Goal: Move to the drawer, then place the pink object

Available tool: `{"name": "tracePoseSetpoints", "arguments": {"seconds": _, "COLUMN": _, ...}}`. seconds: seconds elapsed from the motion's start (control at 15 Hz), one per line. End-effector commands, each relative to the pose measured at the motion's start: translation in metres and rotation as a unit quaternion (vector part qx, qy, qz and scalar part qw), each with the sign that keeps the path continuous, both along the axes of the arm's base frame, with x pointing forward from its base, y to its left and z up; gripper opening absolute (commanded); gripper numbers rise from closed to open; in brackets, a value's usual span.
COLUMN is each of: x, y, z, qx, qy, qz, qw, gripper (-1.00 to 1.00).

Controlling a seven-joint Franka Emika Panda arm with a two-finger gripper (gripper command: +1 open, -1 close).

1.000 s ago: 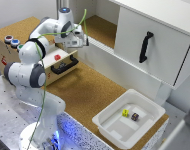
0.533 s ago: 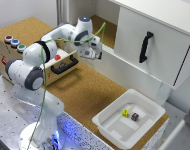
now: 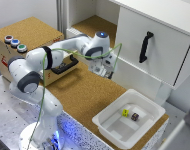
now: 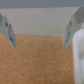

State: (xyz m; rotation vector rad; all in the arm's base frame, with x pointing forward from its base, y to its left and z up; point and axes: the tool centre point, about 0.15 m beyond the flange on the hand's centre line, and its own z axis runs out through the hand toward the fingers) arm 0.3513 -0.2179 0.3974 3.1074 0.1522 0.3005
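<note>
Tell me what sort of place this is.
Probably a robot-manipulation test bench: a cork-topped table, a wooden box with coloured buttons, and a white bin holding two small cubes.

The wrist view is soft and blurred. Two pale grey fingers (image 4: 8, 31) of the gripper (image 4: 39, 31) reach in from the upper corners — one at each side, both slanting inward toward their tips. They stand well apart, and the gap between them holds nothing. Below them lies a speckled, cork-brown surface (image 4: 35, 60) that fills the lower part of the picture. Beyond the fingers runs a pale grey wall or panel (image 4: 40, 22), flat and featureless, with a darker band along its far edge. A white shape (image 4: 80, 62) shows at one side, beside the cork — too blurred to identify.
</note>
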Motion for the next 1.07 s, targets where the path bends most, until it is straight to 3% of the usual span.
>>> {"name": "tracePoseSetpoints", "arguments": {"seconds": 0.0, "x": -0.009, "y": -0.096, "z": -0.044, "qx": 0.03, "qy": -0.012, "qz": -0.048, "qw": 0.998, "gripper": 1.0}}
{"name": "tracePoseSetpoints", "arguments": {"seconds": 0.4, "x": -0.006, "y": -0.147, "z": -0.075, "qx": 0.039, "qy": 0.004, "qz": -0.125, "qw": 0.991, "gripper": 1.0}}
{"name": "tracePoseSetpoints", "arguments": {"seconds": 0.6, "x": 0.0, "y": -0.151, "z": -0.089, "qx": 0.056, "qy": 0.001, "qz": -0.163, "qw": 0.985, "gripper": 1.0}}
{"name": "tracePoseSetpoints", "arguments": {"seconds": 0.8, "x": 0.004, "y": -0.148, "z": -0.108, "qx": 0.066, "qy": 0.014, "qz": -0.192, "qw": 0.979, "gripper": 1.0}}
{"name": "tracePoseSetpoints", "arguments": {"seconds": 0.93, "x": 0.005, "y": -0.149, "z": -0.121, "qx": 0.087, "qy": 0.008, "qz": -0.232, "qw": 0.969, "gripper": 1.0}}
{"name": "tracePoseSetpoints", "arguments": {"seconds": 1.0, "x": 0.007, "y": -0.15, "z": -0.127, "qx": 0.081, "qy": 0.009, "qz": -0.252, "qw": 0.964, "gripper": 1.0}}
